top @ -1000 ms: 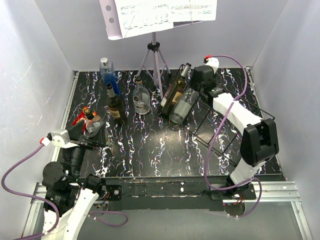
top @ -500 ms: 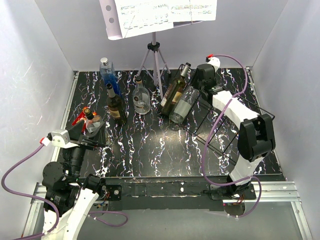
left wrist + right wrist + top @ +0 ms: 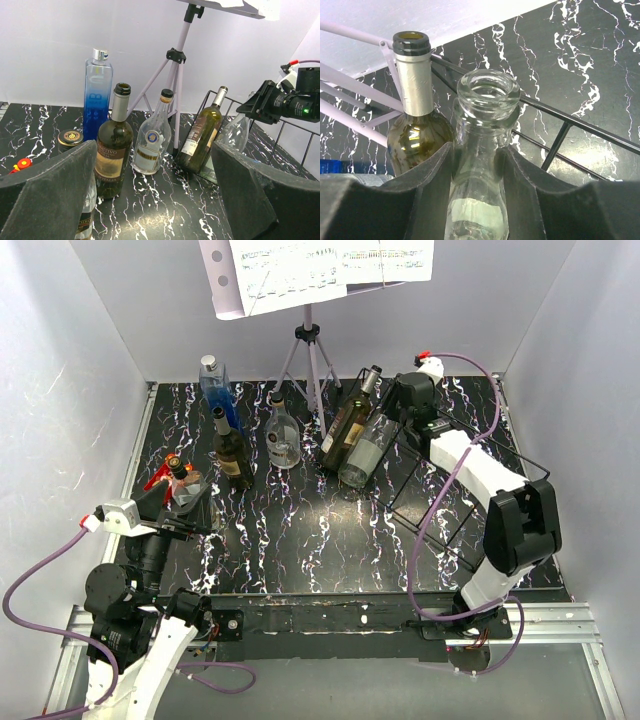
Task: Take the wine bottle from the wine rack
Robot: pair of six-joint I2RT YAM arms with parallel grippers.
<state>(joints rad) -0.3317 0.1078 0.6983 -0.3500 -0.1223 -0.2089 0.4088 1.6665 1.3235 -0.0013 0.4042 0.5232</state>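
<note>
Two bottles lean on the black wire wine rack (image 3: 440, 502) at the back right. One is a clear glass wine bottle (image 3: 363, 455), the other an olive-green one (image 3: 348, 422) to its left. My right gripper (image 3: 479, 165) is shut on the clear bottle's neck (image 3: 482, 125), just below the open mouth, with a pad pressed on each side. The green bottle's silver-foiled neck (image 3: 415, 75) stands close beside it. My left gripper (image 3: 155, 190) hangs open and empty high at the front left, far from the rack (image 3: 285, 135).
A grey tripod music stand (image 3: 310, 350) rises at the back centre. On the black marbled table (image 3: 300, 530) stand a blue bottle (image 3: 215, 385), a dark labelled bottle (image 3: 232, 452) and a clear rounded bottle (image 3: 282, 438). A small bottle (image 3: 178, 472) stands by my left gripper.
My right gripper's fingers have closed in on the clear bottle's neck, and the right arm's elbow has shifted slightly. The left arm has not moved.
</note>
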